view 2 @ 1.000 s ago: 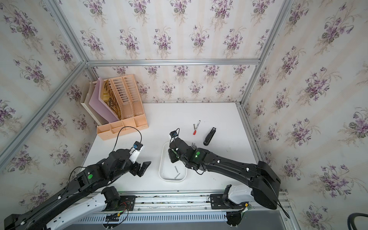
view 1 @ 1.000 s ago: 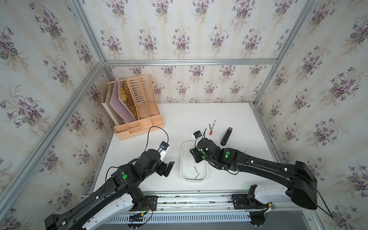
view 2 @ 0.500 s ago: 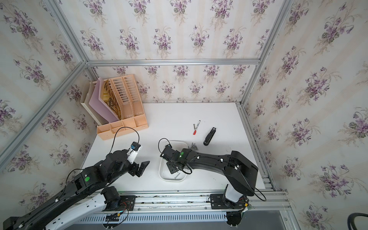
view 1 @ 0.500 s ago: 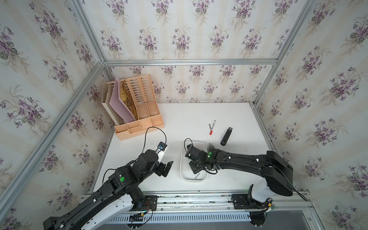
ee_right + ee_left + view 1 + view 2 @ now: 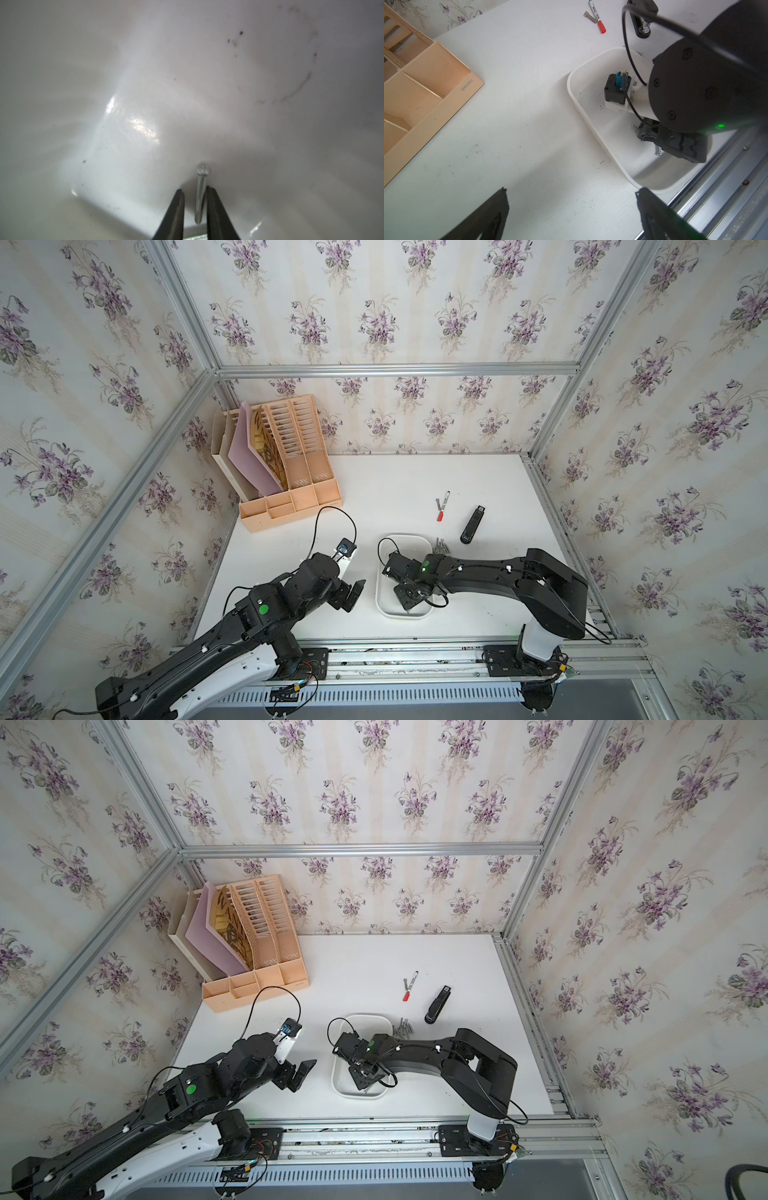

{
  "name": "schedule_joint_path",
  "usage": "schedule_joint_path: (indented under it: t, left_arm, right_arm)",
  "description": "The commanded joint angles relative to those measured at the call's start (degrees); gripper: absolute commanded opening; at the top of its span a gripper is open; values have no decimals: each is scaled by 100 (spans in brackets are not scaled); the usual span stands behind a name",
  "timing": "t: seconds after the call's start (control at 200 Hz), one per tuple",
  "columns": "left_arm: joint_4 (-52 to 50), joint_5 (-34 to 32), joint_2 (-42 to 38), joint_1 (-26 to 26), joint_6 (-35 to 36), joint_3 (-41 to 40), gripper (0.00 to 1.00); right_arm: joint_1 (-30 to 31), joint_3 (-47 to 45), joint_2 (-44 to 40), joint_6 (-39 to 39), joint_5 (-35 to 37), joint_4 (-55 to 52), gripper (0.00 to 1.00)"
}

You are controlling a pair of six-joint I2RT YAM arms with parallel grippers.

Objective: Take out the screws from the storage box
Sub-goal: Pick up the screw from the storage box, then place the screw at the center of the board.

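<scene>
The work surface is a white tabletop [image 5: 395,477] enclosed by floral-papered walls. Nearest the front rail, locate the left gripper [image 5: 353,593]. Its jaws stand wide apart with nothing between them, over bare table just beside the shallow white plastic storage box [image 5: 379,593].

The right gripper [image 5: 195,190] points down into the near end of that box. In the right wrist view its jaws are almost together and straddle the shaft of a slim silver screw [image 5: 200,197] lying on the box floor. A sliver of white shows between one finger [image 5: 176,207] and the shaft, so the screw is bracketed, not clamped. A threaded piece partly hidden behind the fingers is probably a second screw.

Just beside the box's far right corner, a cluster of silver screws [image 5: 440,545] rests on the table. Farther back lie a black stapler-like bar [image 5: 471,526] and a red-and-white marker pen [image 5: 443,506], with one grey bolt [image 5: 437,504] just beside it. The peach-orange slatted file organizer [image 5: 291,506] stands in the far left corner.
</scene>
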Motion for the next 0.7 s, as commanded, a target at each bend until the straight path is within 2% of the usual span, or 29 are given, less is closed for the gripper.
schedule_joint_path:
  t: [0.0,0.16,0.435,0.564,0.694]
  left_arm:
    - [26,-156,-101,-19,-48,22,99]
    - [49,-67,-214,-70,-28,-7,99]
    - [-8,-265,-381,-71,4,11,99]
    - [67,-254,-589,-73,62,-74,99]
    - [118,13,-581,-70,225,-96,99]
  right_arm:
    - [8,98,82,70,-132,-153,16]
    - [4,702,66,25,-86,-834,4]
    - [-250,2183,-221,-2,368,-2111,0]
    - [-893,2359,-571,146,403,-2313,0]
    - [-2009,1916,-799,252,-21,-2251,0]
